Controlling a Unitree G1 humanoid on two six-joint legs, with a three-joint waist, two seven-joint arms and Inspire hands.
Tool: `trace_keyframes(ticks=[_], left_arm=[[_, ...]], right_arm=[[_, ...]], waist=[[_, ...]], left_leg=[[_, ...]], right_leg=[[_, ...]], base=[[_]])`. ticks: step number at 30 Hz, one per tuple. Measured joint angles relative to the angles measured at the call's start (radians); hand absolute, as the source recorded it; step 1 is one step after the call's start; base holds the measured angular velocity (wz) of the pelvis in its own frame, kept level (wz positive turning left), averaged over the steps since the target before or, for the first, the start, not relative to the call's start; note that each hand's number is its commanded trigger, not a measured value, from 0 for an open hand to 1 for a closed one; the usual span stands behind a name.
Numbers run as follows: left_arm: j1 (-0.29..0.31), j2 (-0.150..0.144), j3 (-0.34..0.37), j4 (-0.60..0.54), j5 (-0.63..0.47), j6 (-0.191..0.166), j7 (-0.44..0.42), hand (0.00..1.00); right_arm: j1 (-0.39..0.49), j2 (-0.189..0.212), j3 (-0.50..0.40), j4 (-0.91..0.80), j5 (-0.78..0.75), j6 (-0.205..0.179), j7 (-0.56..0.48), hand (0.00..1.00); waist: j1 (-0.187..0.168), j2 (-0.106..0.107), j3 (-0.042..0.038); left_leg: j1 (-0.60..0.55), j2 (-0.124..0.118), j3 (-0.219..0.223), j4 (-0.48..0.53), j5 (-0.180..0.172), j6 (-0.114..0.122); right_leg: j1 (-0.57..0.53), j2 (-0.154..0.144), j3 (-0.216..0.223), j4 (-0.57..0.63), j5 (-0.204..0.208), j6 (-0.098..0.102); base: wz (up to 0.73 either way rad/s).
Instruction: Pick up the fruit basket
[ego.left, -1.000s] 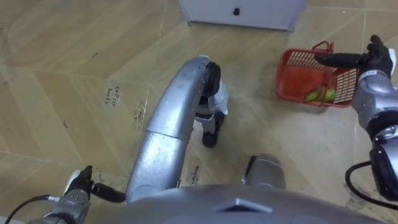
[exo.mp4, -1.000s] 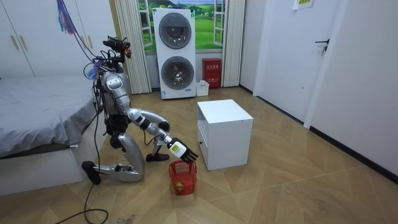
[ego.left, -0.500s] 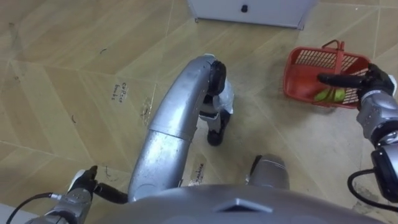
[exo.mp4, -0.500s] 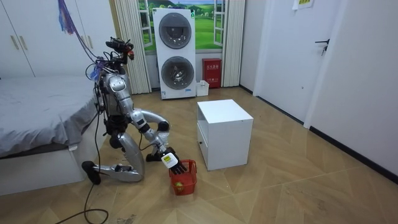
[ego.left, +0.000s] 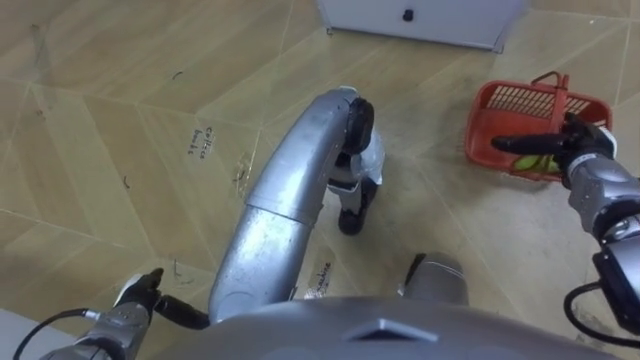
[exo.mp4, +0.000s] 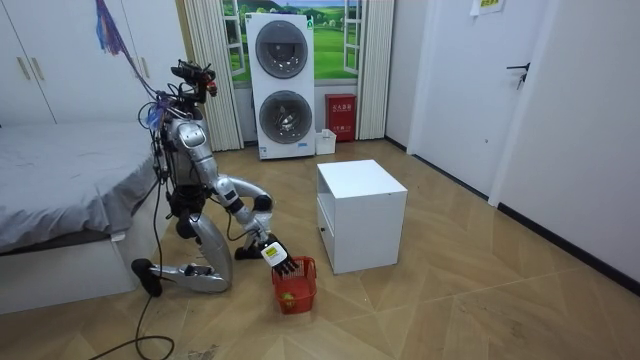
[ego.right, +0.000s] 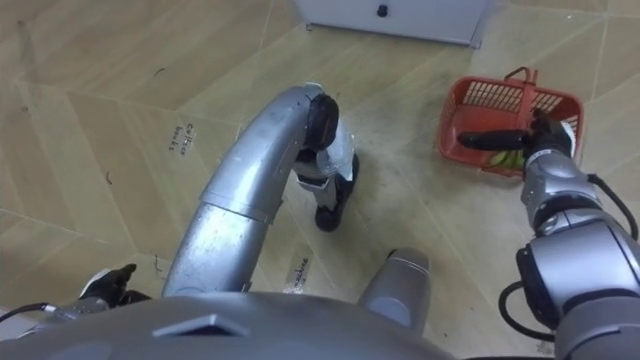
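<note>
Fruit basket (ego.left: 492, 108), beside white cabinet (ego.left: 420, 15): light, stiff plastic mesh. Right hand (ego.left: 572, 143) over it, fingers straight, gripping nothing. Best hold: raised handle (ego.left: 556, 88).

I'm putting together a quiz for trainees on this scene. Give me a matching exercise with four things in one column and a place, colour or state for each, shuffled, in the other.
Things
1. fruit basket
2. right robot hand
3. white cabinet
4. left robot hand

Descriptions
A. low at the eye view's lower left, far from the basket
B. fingers straight, reaching across the basket
C. red, with a handle arching over it
D. small dark knob on its front

Pairs: 1-C, 2-B, 3-D, 4-A
</note>
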Motion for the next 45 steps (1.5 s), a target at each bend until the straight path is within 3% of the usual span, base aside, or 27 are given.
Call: trace_keyframes(ticks=[1,2,4,14,20,34,38,44,45], left_arm=[[0.000,0.000,-0.002,0.000,-0.002,0.001,-0.002,0.00],[0.000,0.000,-0.010,0.000,-0.014,0.006,-0.007,0.00],[0.000,0.000,-0.021,0.000,-0.014,0.013,-0.018,0.00],[-0.020,-0.012,-0.021,0.000,-0.052,0.031,-0.013,0.00],[-0.054,-0.049,-0.021,0.000,-0.081,0.034,-0.009,0.00],[-0.105,-0.082,-0.041,0.012,-0.130,0.046,0.004,0.00],[-0.110,-0.081,-0.041,0.012,-0.130,0.046,0.005,0.00],[-0.127,-0.080,-0.028,0.014,-0.117,0.040,0.005,0.00],[-0.128,-0.080,-0.017,0.015,-0.117,0.040,0.006,0.00]], right_arm=[[0.000,0.000,0.000,0.000,-0.004,0.000,0.001,0.38],[-0.001,0.000,0.000,0.000,-0.009,0.000,0.001,0.54],[-0.002,0.001,0.001,0.000,-0.011,0.000,0.002,1.00],[-0.020,0.011,-0.002,-0.001,-0.003,0.014,-0.001,1.00],[-0.021,0.022,-0.001,-0.001,0.015,0.020,-0.001,1.00],[-0.021,0.034,0.008,0.039,0.081,0.026,0.002,1.00],[-0.021,0.046,0.008,0.038,0.091,0.030,0.002,1.00],[-0.021,0.060,0.002,0.015,0.112,0.030,0.003,1.00],[-0.021,0.060,0.001,-0.006,0.112,0.030,0.002,1.00]], waist=[[0.001,0.000,0.0000],[0.003,0.000,-0.0001],[0.006,0.001,-0.0005],[0.011,-0.003,0.0016],[0.011,-0.006,0.0034],[-0.002,-0.013,0.0072],[-0.002,-0.014,0.0075],[-0.004,-0.039,0.0104],[-0.005,-0.046,0.0141]], left_leg=[[-0.001,0.000,0.000,0.000,0.000,0.000],[-0.003,0.000,0.000,0.000,0.001,0.001],[-0.005,0.001,0.000,0.000,0.001,0.002],[-0.005,0.001,-0.001,-0.005,0.006,-0.010],[-0.005,0.001,-0.001,-0.005,0.006,-0.010],[-0.010,0.005,0.001,-0.001,0.012,-0.001],[-0.010,0.013,-0.008,0.009,0.012,0.000],[0.004,0.012,-0.020,0.019,0.011,-0.005],[0.009,0.011,-0.021,0.020,0.011,-0.005]], right_leg=[[-0.001,0.000,0.000,0.000,0.000,0.000],[-0.003,0.000,0.000,0.001,0.000,0.000],[-0.006,0.000,0.000,0.002,0.000,0.000],[-0.014,0.008,0.006,0.014,0.000,0.000],[-0.016,0.008,0.007,0.014,0.000,0.000],[-0.024,0.012,0.015,0.022,-0.001,0.001],[-0.019,0.027,0.015,0.028,-0.002,-0.001],[0.003,0.034,0.014,0.033,-0.002,-0.003],[0.010,0.033,0.015,0.032,-0.003,-0.004]], base=[[0.00],[0.00],[0.00],[-0.01],[0.00],[-0.01],[-0.06],[-0.03],[-0.03]])
